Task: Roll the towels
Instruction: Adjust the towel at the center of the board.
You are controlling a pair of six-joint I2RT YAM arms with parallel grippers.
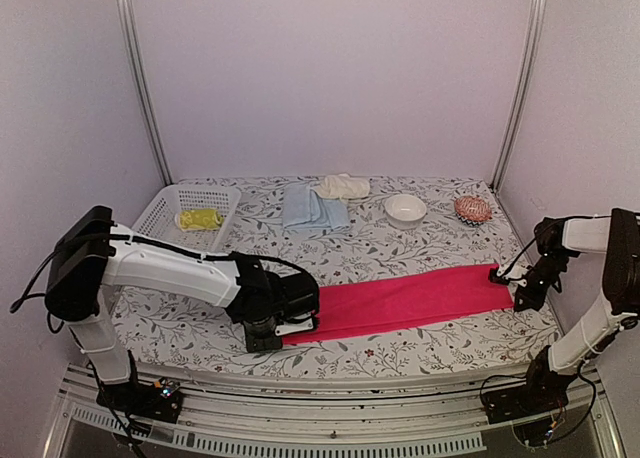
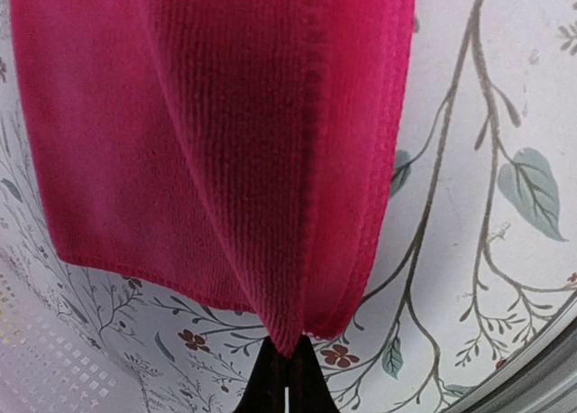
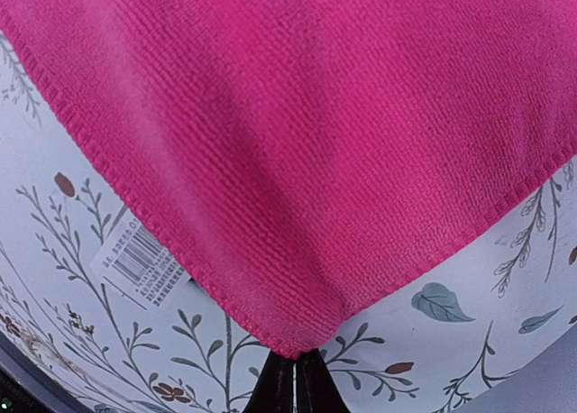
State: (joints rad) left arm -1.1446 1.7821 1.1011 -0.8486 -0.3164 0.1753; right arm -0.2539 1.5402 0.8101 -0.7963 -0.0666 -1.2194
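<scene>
Pinching both ends of the pink towel (image 1: 410, 300): the left claw (image 1: 288, 328) is clamped narrow on the towel's left end, and the right claw (image 1: 498, 275) is clamped narrow on its right corner. The towel lies as one long strip between the two claws, flat on the floral desk (image 1: 400, 253). In the left wrist view, the cloth bunches into a fold right at the closed tips. In the right wrist view, a pointed corner sits between the tips, with a barcode label (image 3: 142, 261) just left of that claw, poking out from under the towel's edge. Well beyond the left claw is a white basket (image 1: 165, 210) with the yellow-green towel (image 1: 200, 219) inside. Far beyond both claws lie the folded blue towel (image 1: 312, 210) and, just behind it, the cream towel (image 1: 342, 186). Beyond the right claw are a white bowl (image 1: 405, 210) and a round patterned thing (image 1: 472, 210).
</scene>
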